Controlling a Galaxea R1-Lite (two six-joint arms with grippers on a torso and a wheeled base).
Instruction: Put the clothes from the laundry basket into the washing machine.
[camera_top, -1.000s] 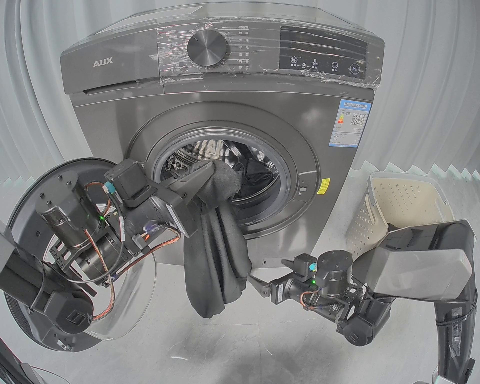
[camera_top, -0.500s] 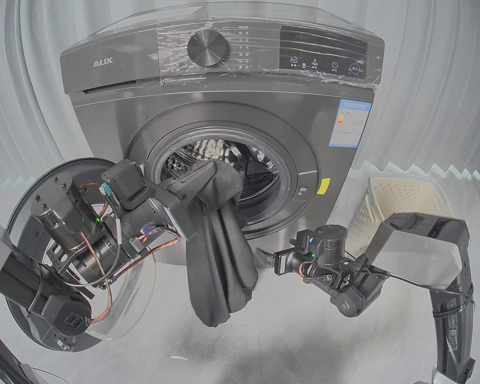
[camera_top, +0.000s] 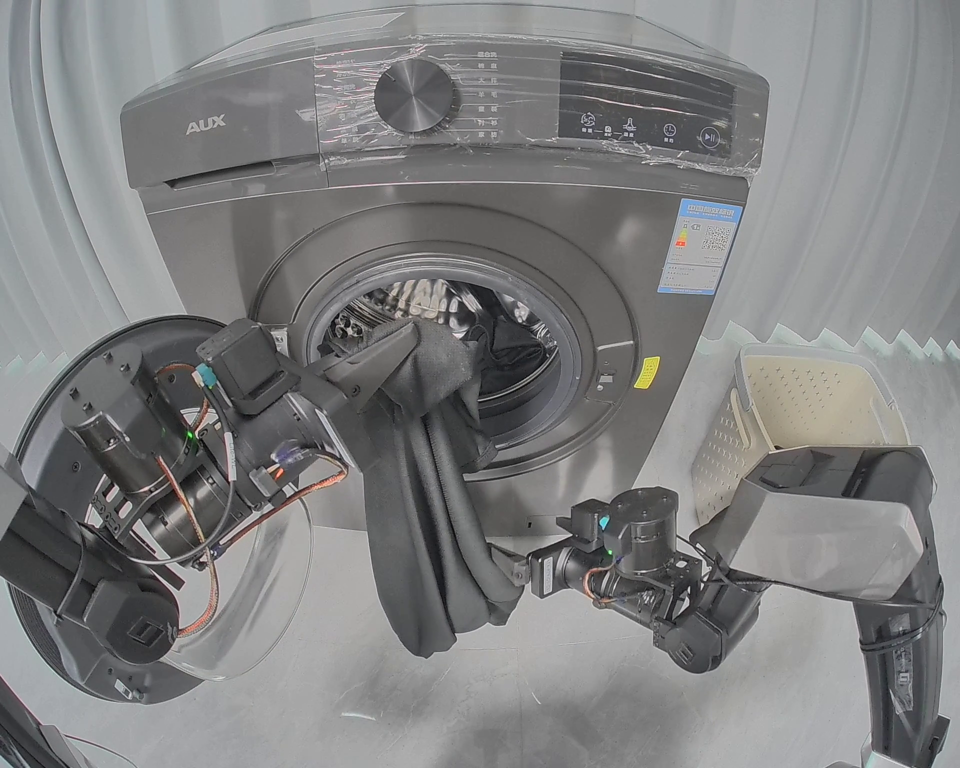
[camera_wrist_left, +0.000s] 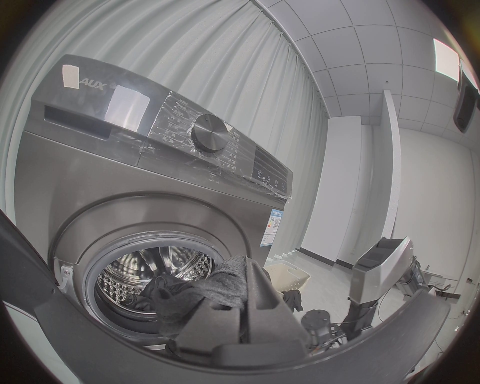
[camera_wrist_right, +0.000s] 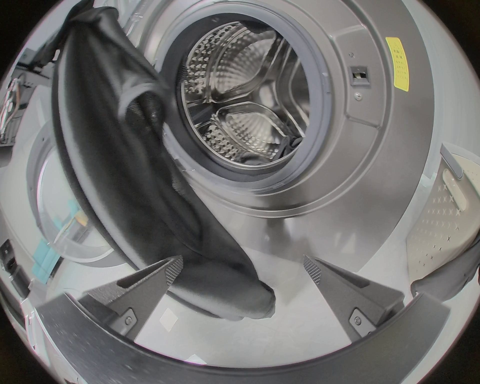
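Nearest you, the right gripper (camera_wrist_right: 240, 265) waits with jaws spread at the hanging tail of the garment (camera_top: 430, 520), apparently placed to gather that slack. Beyond it, the left gripper (camera_top: 403, 345) is clamped on the garment's top at the washer (camera_top: 450, 200) mouth, so the upper part drapes over the rim. The tail has yet to enter the drum (camera_wrist_right: 245, 100).

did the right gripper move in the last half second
Yes. The right gripper dropped a little, down to the dark garment.
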